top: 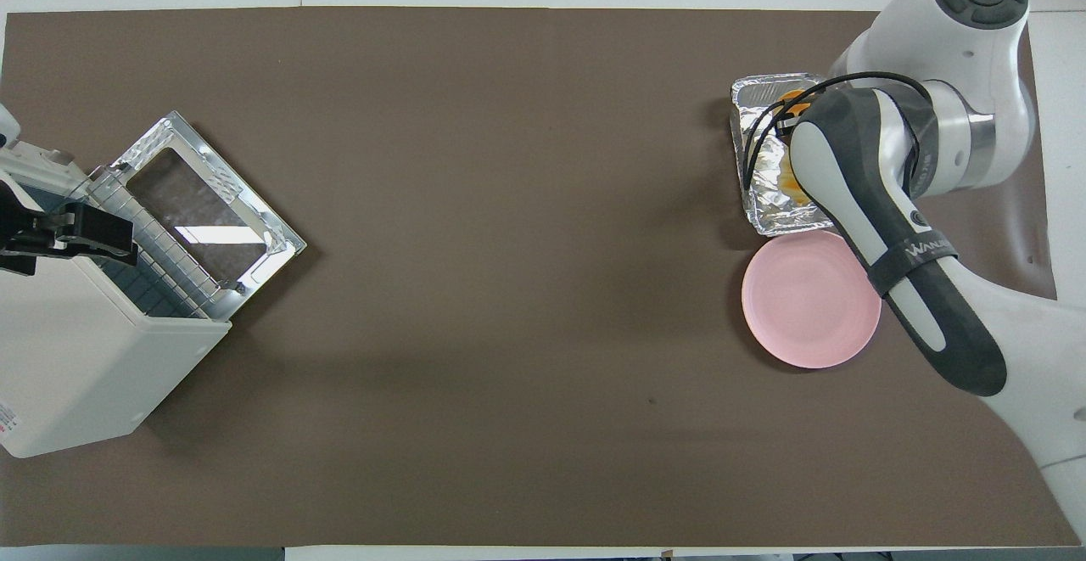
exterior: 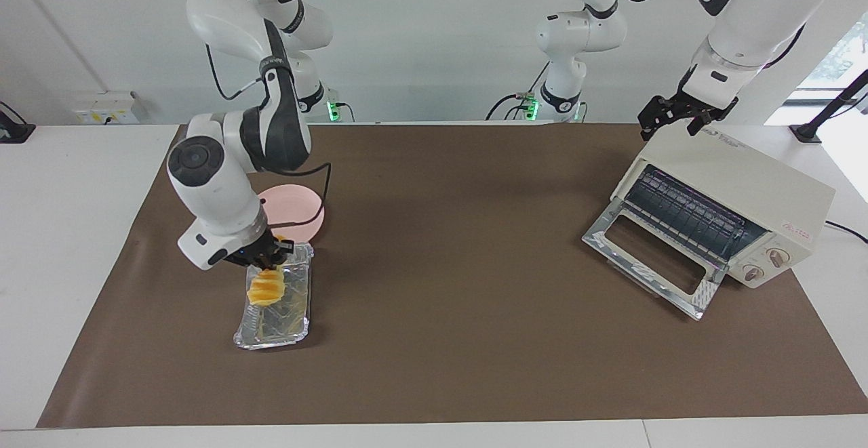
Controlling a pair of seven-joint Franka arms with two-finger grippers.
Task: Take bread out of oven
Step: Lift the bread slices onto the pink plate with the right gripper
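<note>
- The right gripper (exterior: 269,258) holds the bread (exterior: 266,287) over the foil tray (exterior: 274,331).
- The left gripper (exterior: 681,117) hangs over the oven (exterior: 759,184), whose door (exterior: 651,255) lies open.

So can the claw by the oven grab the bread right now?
Probably not. The left claw is over the oven, while the bread is held over the foil tray at the right arm's end, in the right claw.

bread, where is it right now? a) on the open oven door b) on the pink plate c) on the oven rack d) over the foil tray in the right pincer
d: the bread is held over the foil tray by the right pincer, while the oven rack is bare and its door is down.
</note>
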